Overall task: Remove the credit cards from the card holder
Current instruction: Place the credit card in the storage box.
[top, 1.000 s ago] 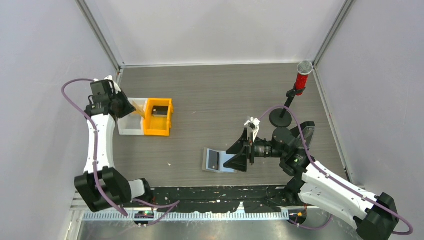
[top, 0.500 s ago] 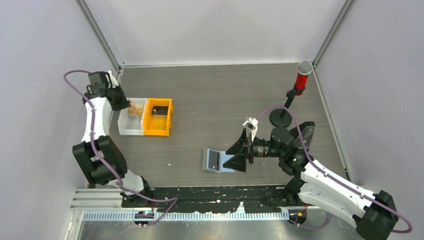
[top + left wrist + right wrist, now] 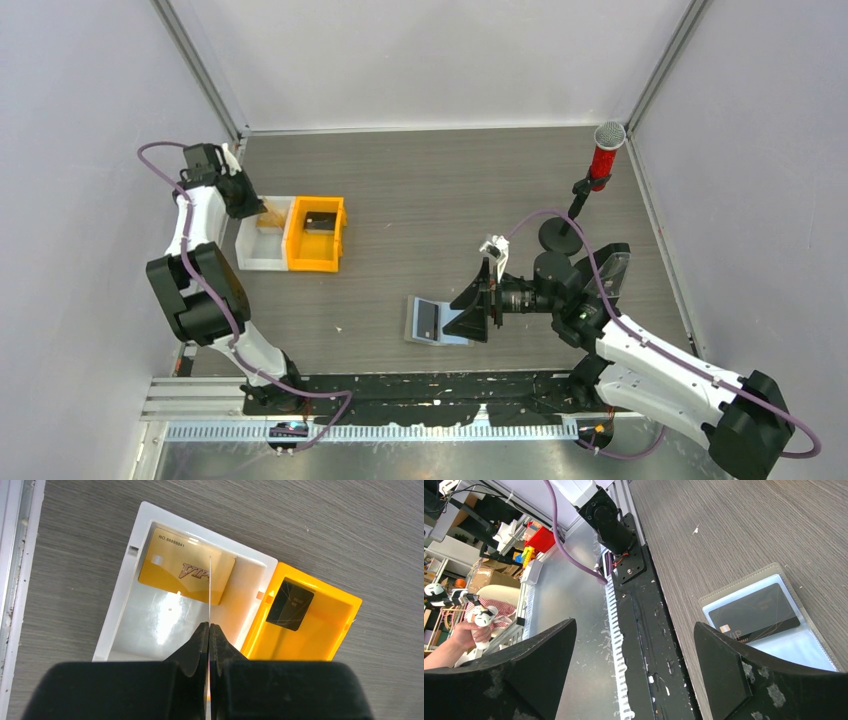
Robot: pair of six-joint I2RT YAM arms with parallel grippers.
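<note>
— Right, the holder first. Where is it?

— The card holder lies spread flat close to the counter's near edge, right of centre. It has a matte grey-brown rim and a glossy pale-blue face. A black card shows on one panel. I can't tell whether it's inside the pocket or on top.

— How will that card handle?

— Stiff, thin, light, with a slick face. It sits flush, so there's nothing to get under. My guess is to pinch an exposed short edge and slide it out flat. The holder looks light too and would likely drag along unless pinned.

— The right gripper?

— It hovers at the holder's right end with its jaws spread wide and nothing in them.

— And the left?

— The left gripper is pinched tight on a thin card, seen edge-on, so I can't read its colour. It hangs over the white bin near the left edge, where a gold card lies. The orange bin, touching alongside, holds a second black card. Both bins look like hard moulded plastic, and the counter is wood-grain.
</note>
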